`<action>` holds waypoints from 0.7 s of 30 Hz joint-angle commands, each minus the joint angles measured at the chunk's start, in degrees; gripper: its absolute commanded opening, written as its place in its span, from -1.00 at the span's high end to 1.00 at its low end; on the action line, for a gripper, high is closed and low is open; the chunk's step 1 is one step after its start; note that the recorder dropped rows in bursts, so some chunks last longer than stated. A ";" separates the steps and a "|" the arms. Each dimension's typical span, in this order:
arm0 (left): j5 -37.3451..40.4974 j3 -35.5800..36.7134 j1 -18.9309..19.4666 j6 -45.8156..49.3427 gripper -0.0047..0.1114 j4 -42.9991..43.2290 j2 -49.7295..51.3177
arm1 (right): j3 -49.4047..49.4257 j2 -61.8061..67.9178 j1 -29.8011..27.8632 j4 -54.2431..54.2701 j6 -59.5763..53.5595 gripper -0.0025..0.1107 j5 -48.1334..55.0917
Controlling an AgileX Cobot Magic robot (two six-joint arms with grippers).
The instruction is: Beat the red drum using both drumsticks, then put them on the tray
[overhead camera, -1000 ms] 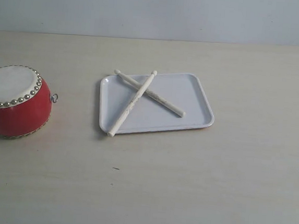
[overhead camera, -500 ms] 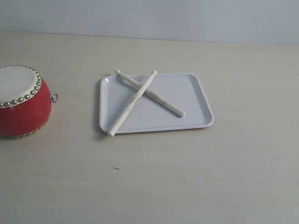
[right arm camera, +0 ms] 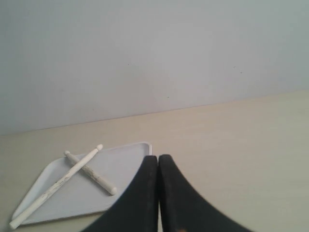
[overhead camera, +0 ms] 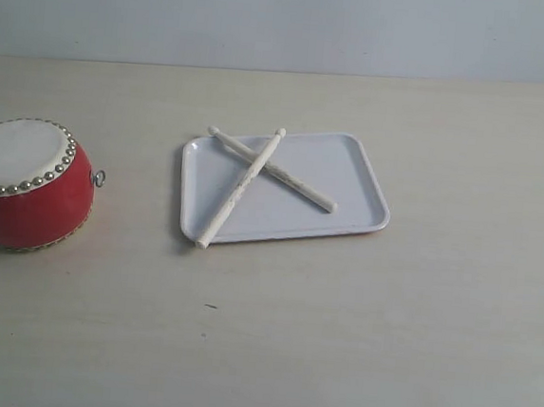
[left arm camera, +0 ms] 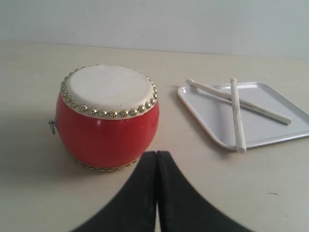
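The red drum point(overhead camera: 28, 187) with its cream skin and studded rim stands at the table's left. The white tray point(overhead camera: 350, 187) lies in the middle, and both drumsticks rest crossed on it: one point(overhead camera: 240, 190) overhangs the tray's near rim, the other point(overhead camera: 293, 181) lies across it. Neither gripper shows in the exterior view. My left gripper point(left arm camera: 156, 155) is shut and empty just in front of the red drum point(left arm camera: 107, 118), with the tray point(left arm camera: 285, 130) and drumsticks point(left arm camera: 236, 116) off to the side. My right gripper point(right arm camera: 158, 159) is shut and empty beside the tray point(right arm camera: 125, 166) holding the drumsticks point(right arm camera: 55, 188).
A pale wooden table point(overhead camera: 384, 337) runs back to a plain light wall point(overhead camera: 288, 19). A small dark speck point(overhead camera: 211, 306) marks the tabletop in front of the tray.
A dark piece of the right arm at the exterior view's right edge one second ago has gone out of frame. Drum, tray and drumsticks have not moved.
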 commanded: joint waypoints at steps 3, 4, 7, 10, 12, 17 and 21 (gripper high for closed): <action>0.05 0.19 0.13 3.65 0.92 0.30 -0.20 | 0.24 -0.25 -0.34 -0.08 -0.62 0.96 -0.06; 0.05 0.19 0.13 3.65 0.92 0.30 -0.20 | 0.24 -0.25 -0.34 -0.08 -0.62 0.96 -0.06; 0.05 0.19 0.13 3.65 0.92 0.30 -0.20 | 0.24 -0.25 -0.34 -0.08 -0.62 0.96 -0.06; 0.05 0.19 0.13 3.77 0.92 0.30 -0.20 | 0.24 -0.25 -0.37 -0.08 -0.62 0.96 -0.06; 0.05 0.19 0.13 3.77 0.92 0.30 -0.20 | 0.24 -0.25 -0.37 -0.08 -0.62 0.96 -0.18; 0.05 0.19 0.13 3.77 0.92 0.30 -0.20 | 0.24 -0.25 -0.37 -0.08 -0.62 0.96 -0.19; 0.05 0.19 0.13 3.77 0.92 0.30 -0.20 | 0.24 -0.25 -0.37 -0.08 -0.62 0.96 -0.19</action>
